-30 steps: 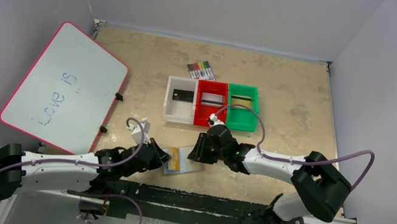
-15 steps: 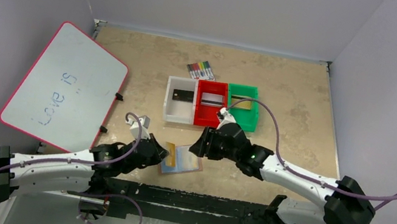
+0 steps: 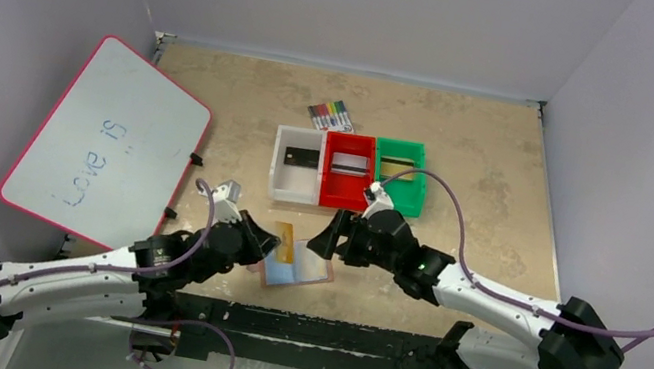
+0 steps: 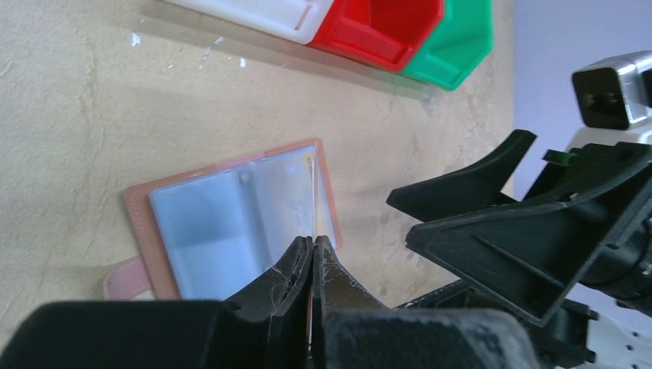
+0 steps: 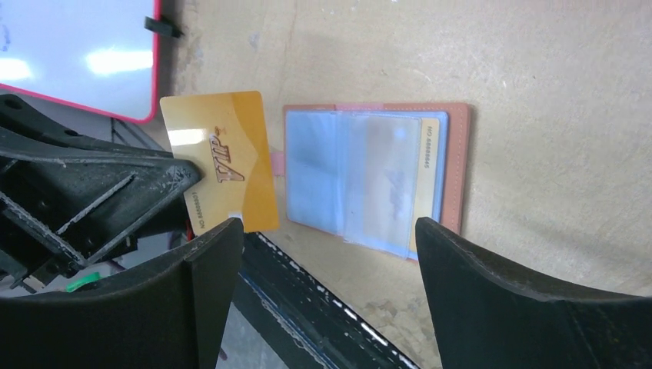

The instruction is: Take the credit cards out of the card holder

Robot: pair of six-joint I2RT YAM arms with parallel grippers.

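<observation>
Beige tabletop (image 5: 538, 69) bore the card holder (image 5: 455, 169) mid-frame; left gripper (image 4: 314, 244) pinched a gold card (image 5: 219, 157); right gripper (image 5: 327, 231), wide and empty, likely needed its free edge squarely.

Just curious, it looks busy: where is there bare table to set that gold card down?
Bare table lies right of the green bin and between the whiteboard and the white bin. Crowded: around the card holder, where left pincer and right pincer meet.

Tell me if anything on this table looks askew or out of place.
Only the whiteboard: it lies skewed at the left and seems to run past the edge of the table. The card holder lies open and flat; nothing spilled or damaged.
</observation>
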